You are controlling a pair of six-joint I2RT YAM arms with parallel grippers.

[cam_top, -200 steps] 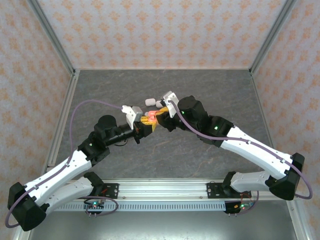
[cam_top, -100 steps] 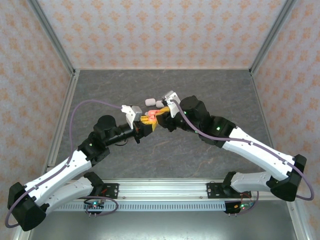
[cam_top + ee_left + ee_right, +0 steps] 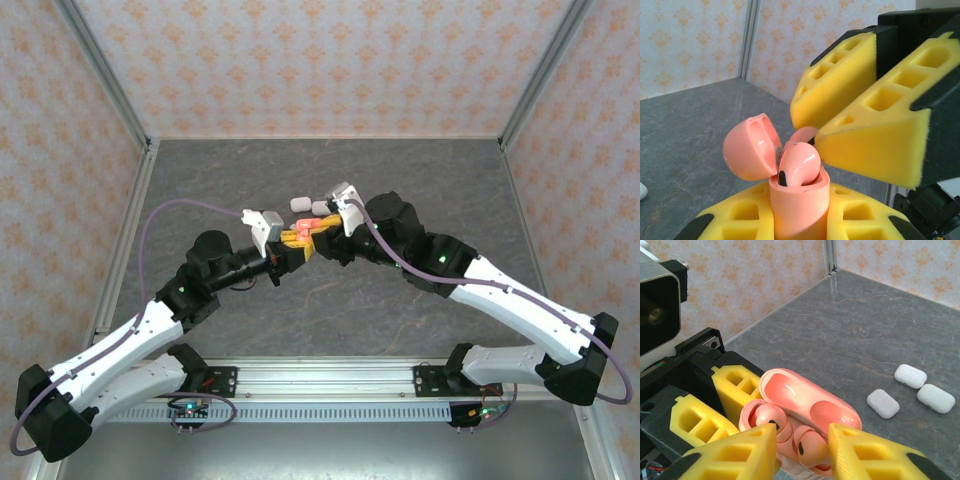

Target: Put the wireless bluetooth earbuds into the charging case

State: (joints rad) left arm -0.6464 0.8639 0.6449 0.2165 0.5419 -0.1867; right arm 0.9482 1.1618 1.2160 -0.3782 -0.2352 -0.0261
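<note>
Clearly, the left hand (image 3: 800, 227) is clamped on the upright coral-pink charging case (image 3: 799, 200), lid hinged open, above the middle of the surface (image 3: 880, 325), while the right hand (image 3: 802, 452) hangs just over the two pink earbuds (image 3: 769, 419) standing stem-down in its wells, jaws slightly parted.

Coral-pink charging case (image 3: 812, 401) open, lid hinged back; two pink earbuds (image 3: 767, 420) inside.

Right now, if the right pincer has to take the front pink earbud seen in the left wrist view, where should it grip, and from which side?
Pinch the rounded head of the pink earbud, coming from above. Its lower part sits down in the case, so the head is the part standing proud, and the open lid blocks the hinge side.
</note>
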